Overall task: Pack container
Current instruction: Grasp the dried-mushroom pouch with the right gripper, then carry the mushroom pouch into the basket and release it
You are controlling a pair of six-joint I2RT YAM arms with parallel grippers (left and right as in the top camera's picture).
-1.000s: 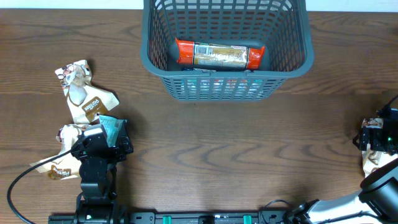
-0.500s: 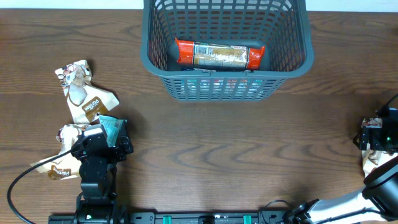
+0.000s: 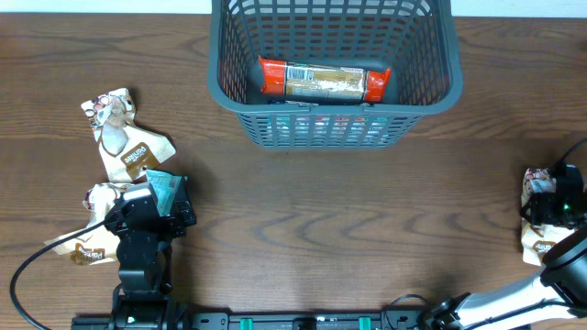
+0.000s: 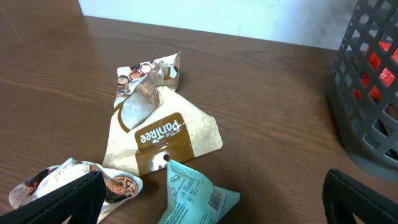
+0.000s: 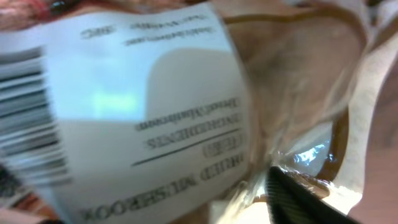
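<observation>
The far part of the container (image 3: 332, 128) is cut off by the top edge of the overhead view, and only a corner of its lattice wall is caught at the right of the left wrist view. The right gripper (image 3: 554, 205) is seen at the very right edge of the overhead view, partly out of frame, above a crumpled brown-and-white packet (image 3: 536, 241). The right wrist view is filled by a blurred close-up of that packet and its white label; only one dark fingertip (image 5: 292, 194) is shown at the bottom, so whether these fingers are closed cannot be told. The label's print can be read in part.

The left gripper (image 3: 151, 206) is held up at the left of the table (image 3: 348, 220), its fingers (image 4: 56, 199) spread wide with nothing between them. Just ahead of it a teal packet (image 4: 193, 194) is seen, beside two brown-and-white packets (image 4: 158, 134).

The container is placed at the far middle of the table: a dark grey-blue rectangular basket with grid walls and a thick rim. A red-ended bar packet (image 3: 323, 81) is laid lengthwise on its floor, near the front wall.
</observation>
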